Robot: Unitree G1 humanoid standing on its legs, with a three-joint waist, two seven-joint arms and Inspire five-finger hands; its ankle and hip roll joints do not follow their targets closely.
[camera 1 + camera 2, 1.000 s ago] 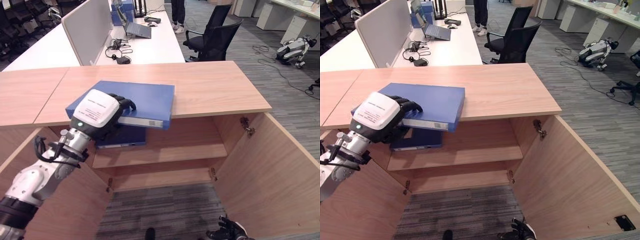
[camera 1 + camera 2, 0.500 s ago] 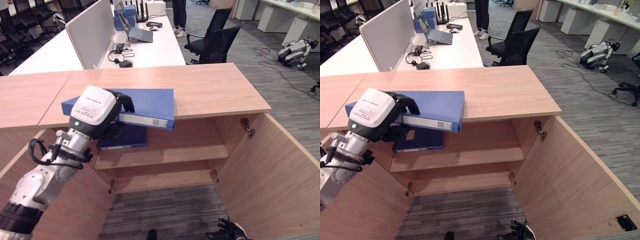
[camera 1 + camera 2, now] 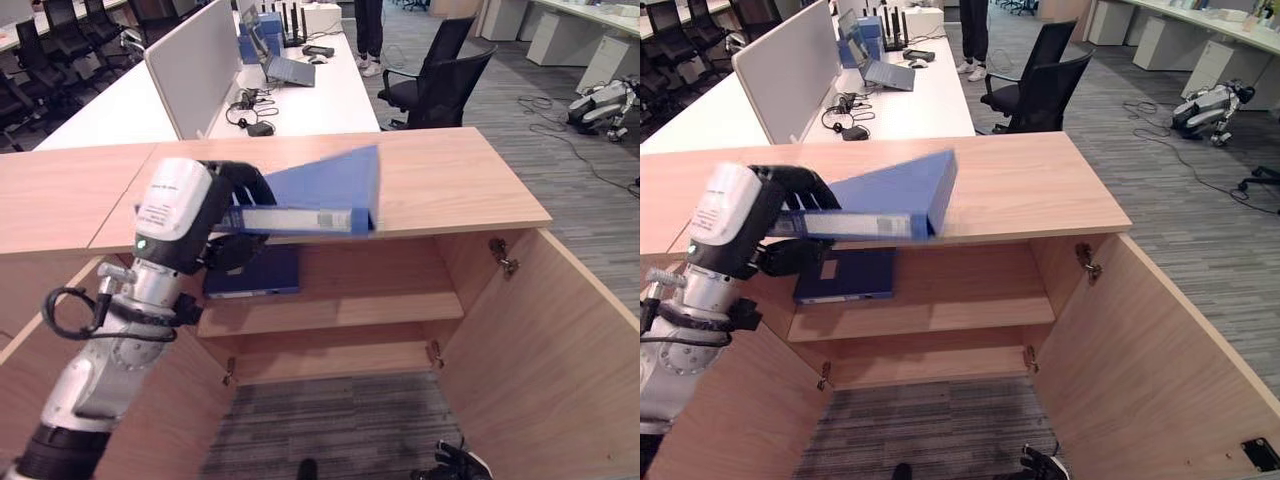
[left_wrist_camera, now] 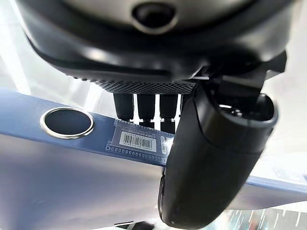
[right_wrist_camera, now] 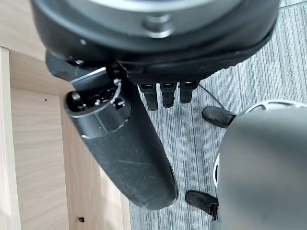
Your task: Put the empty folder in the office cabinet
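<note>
Left hand (image 3: 190,215) is clamped on the near end of the blue folder (image 3: 325,190), fingers curled over its top cover and the thumb (image 4: 211,163) under its bottom cover, beside the metal ring hole (image 4: 67,122) and a barcode sticker (image 4: 140,140). That folder is held off the cabinet top (image 3: 440,180), tilted so its far cover slopes upward, with the spine facing the camera and hanging past the front edge above the open cabinet. A second, darker blue folder (image 3: 255,275) lies flat on the upper shelf (image 3: 380,305) at its left end, just below the held one. Both cabinet doors stand open; the right door (image 3: 560,340) swings out toward the viewer. Right hand (image 5: 144,120) hangs low over grey carpet (image 5: 268,81), its fingers straight and holding nothing
</note>
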